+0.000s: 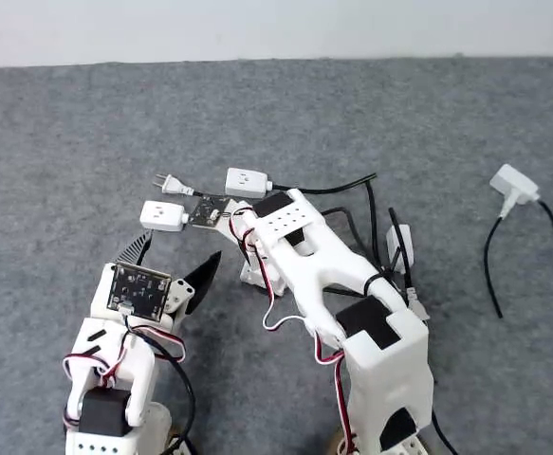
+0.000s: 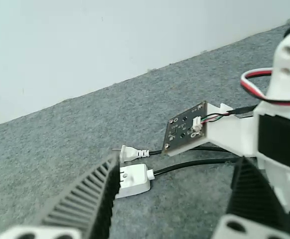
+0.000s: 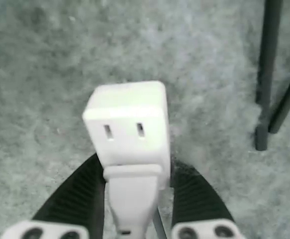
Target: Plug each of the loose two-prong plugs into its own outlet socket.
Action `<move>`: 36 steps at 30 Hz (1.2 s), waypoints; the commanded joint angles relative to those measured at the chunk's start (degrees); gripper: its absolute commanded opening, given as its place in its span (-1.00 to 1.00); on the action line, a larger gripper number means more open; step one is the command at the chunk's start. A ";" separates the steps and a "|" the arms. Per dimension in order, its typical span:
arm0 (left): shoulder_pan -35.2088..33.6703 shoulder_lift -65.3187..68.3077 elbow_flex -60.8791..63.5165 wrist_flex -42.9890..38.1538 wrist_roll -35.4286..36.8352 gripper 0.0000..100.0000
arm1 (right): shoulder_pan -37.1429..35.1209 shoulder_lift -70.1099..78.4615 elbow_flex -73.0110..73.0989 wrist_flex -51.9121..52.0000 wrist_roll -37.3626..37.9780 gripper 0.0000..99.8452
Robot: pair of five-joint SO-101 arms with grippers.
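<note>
Grey carpet (image 1: 86, 123) covers the table. High view: you see a loose two-prong plug (image 1: 173, 185) lying just beyond the near socket (image 1: 162, 216), with the far socket (image 1: 245, 180) close against the right arm's wrist. A further white cord end (image 1: 513, 184) lies well apart at the far right. Your left gripper (image 1: 183, 248) stands spread and holds nothing, just short of the near socket. Left wrist view: its ribbed fingers (image 2: 85, 204) gape, and plug (image 2: 129, 153) and near socket (image 2: 133, 180) lie side by side beyond them. Right wrist view: your right gripper (image 3: 135, 167) is clenched on a plug that sits in a socket (image 3: 127, 124), slots facing the camera. This is a third socket, neither the near nor the far one.
</note>
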 commanded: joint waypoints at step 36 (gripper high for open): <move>-0.18 -0.09 -0.84 -1.93 0.26 -0.30 | 46.02 -45.41 -0.70 7.60 7.30 -0.98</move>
